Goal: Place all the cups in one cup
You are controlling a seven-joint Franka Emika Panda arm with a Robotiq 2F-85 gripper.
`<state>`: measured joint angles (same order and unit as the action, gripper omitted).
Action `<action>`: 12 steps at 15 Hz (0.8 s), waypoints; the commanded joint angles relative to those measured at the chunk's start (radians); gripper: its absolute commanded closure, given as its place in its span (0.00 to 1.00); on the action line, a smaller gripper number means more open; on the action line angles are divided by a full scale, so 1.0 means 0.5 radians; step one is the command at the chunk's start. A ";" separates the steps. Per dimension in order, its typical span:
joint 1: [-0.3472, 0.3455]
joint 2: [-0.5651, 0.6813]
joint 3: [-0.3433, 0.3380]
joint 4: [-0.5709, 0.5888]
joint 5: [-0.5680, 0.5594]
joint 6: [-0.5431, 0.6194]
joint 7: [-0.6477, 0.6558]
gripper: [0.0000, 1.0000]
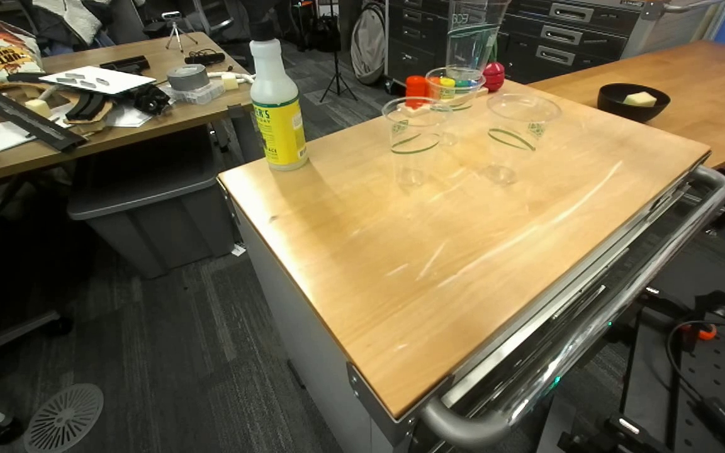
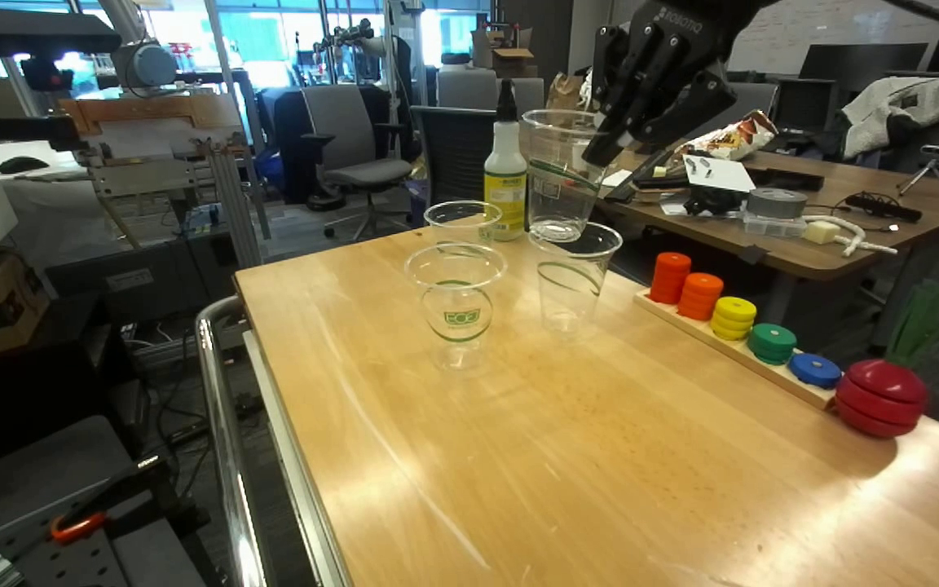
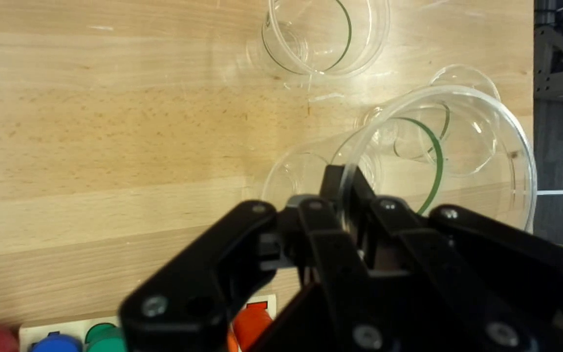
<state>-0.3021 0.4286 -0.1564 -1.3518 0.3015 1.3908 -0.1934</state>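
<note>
My gripper [image 2: 600, 151] is shut on the rim of one clear cup, which hangs upright in an exterior view [image 2: 559, 183] and also shows in an exterior view [image 1: 477, 41] and the wrist view [image 3: 435, 166]. Three clear cups stand upright and apart on the wooden tabletop [image 1: 400, 251]. One standing cup [image 2: 571, 281] is under the held cup; the held base appears near its rim, and I cannot tell whether it is inside. A second cup [image 2: 461, 310] stands toward the handle side. A third cup [image 2: 463, 224] stands nearer the bottle. The fingertips [image 3: 344, 190] straddle the held rim.
The yellow-green bottle [image 1: 281, 119] stands at a table corner. A wooden rack [image 2: 742, 350] of coloured rings and a red toy vegetable [image 2: 881, 395] lie along one edge. A metal handle [image 1: 639, 283] runs along the opposite edge. A black bowl [image 1: 633, 104] sits on another table.
</note>
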 commanded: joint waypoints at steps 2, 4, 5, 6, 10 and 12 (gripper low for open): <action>-0.030 0.109 0.029 0.148 0.006 -0.097 -0.004 0.98; -0.017 0.135 0.030 0.153 -0.026 -0.086 0.009 0.98; -0.017 0.148 0.032 0.158 -0.030 -0.085 0.009 0.98; -0.014 0.156 0.034 0.157 -0.037 -0.081 0.009 0.69; 0.000 0.148 0.036 0.147 -0.088 -0.047 0.006 0.47; 0.000 0.136 0.030 0.139 -0.115 -0.027 0.008 0.31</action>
<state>-0.2987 0.4942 -0.1483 -1.3169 0.2718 1.3838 -0.1934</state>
